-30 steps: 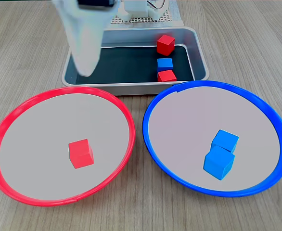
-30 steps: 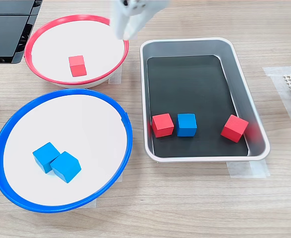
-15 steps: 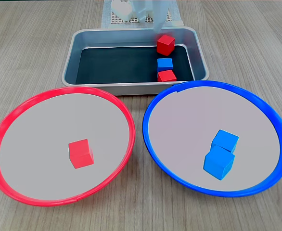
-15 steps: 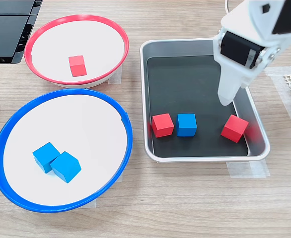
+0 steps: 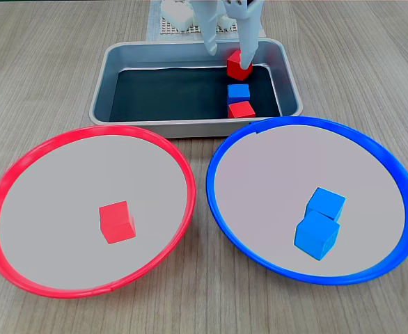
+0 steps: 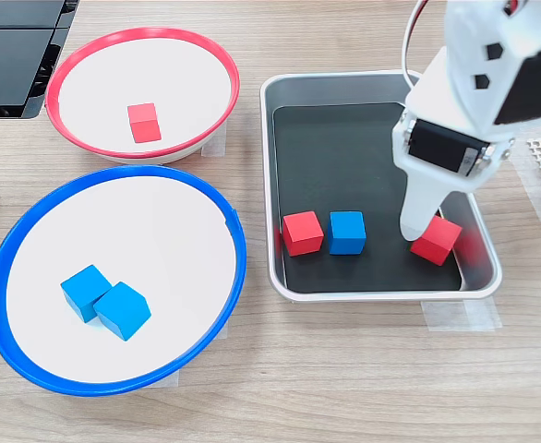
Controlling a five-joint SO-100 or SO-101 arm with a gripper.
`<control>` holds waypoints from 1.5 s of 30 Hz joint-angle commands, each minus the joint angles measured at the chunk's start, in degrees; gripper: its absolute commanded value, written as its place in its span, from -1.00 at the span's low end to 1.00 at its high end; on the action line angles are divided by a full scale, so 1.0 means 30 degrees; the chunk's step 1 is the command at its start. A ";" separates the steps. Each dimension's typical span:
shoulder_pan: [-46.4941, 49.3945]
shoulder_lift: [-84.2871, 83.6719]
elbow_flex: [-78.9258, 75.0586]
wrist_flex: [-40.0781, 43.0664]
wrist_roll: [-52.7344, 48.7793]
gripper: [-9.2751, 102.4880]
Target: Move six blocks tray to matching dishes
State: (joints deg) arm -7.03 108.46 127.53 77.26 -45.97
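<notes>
The gripper [image 5: 226, 50], fingers spread, stands in the tray [image 6: 469, 218] with one white finger [image 6: 418, 210] touching a red block [image 6: 436, 239]. A blue block [image 6: 347, 232] and another red block [image 6: 302, 233] lie side by side in the same tray. The red-rimmed dish [image 6: 217, 63] holds one red cube [image 6: 144, 122]; the blue-rimmed dish [image 6: 30, 221] holds two touching blue cubes [image 6: 105, 302].

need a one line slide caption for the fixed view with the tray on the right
Open gripper descends onto a red block in the tray, beside one red and one blue block.
</notes>
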 commanded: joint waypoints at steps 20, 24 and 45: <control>-0.0293 -0.1055 -0.1377 0.0117 -0.1436 -0.84; 0.3604 -0.1260 -0.8525 0.0586 -0.1201 -0.84; 0.7705 -1.0986 -1.6465 -0.7998 -0.0293 -0.59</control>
State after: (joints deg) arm 15.82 74.44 80.42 51.94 -46.05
